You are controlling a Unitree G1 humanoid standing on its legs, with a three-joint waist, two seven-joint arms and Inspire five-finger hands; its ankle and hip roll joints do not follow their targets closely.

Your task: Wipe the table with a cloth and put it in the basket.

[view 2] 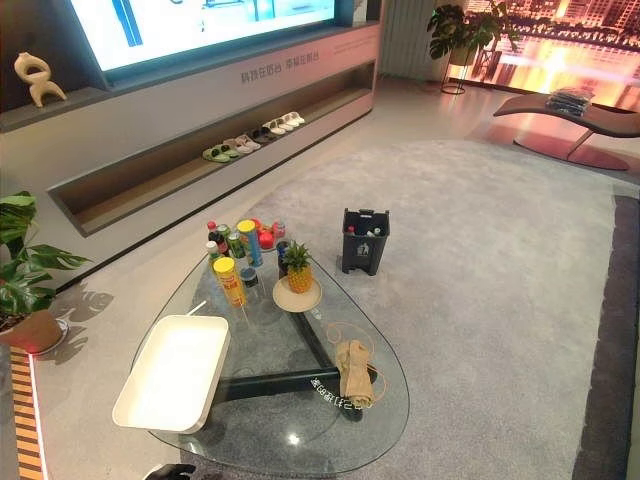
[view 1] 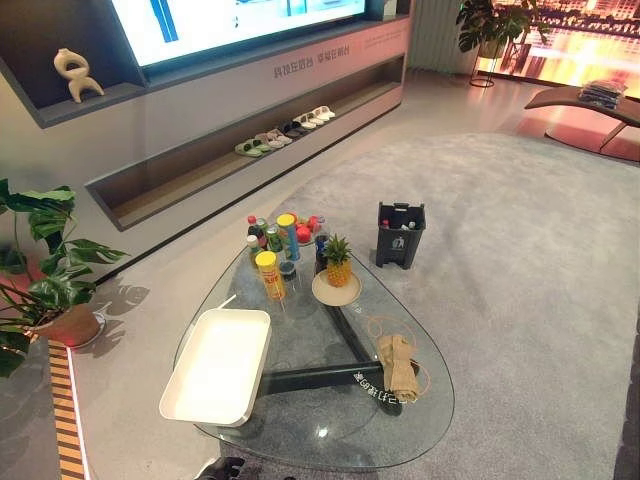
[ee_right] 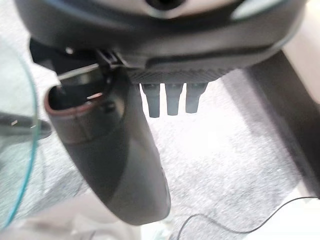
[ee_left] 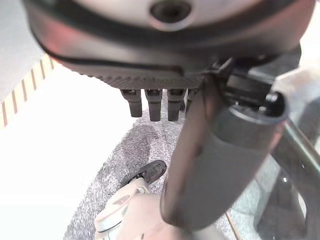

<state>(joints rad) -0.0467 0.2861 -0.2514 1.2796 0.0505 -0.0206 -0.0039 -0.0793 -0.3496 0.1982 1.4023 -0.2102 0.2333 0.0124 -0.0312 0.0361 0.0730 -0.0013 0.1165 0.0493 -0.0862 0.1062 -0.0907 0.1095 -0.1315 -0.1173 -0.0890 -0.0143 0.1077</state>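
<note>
A crumpled tan cloth (view 1: 397,366) lies on the near right part of the glass table (view 1: 330,432), with a thin cord looped around it. An empty white rectangular basket (view 1: 215,365) sits on the table's near left side. My left hand (ee_left: 152,102) hangs open over the grey carpet, fingers straight and holding nothing. My right hand (ee_right: 172,97) also hangs open above the carpet, beside the table's glass edge (ee_right: 22,150). Both hands are well apart from the cloth.
Bottles and cans (view 1: 275,245) cluster at the table's far end next to a pineapple on a plate (view 1: 338,265). A dark bin (view 1: 400,235) stands on the carpet beyond the table. A potted plant (view 1: 45,280) is at the left.
</note>
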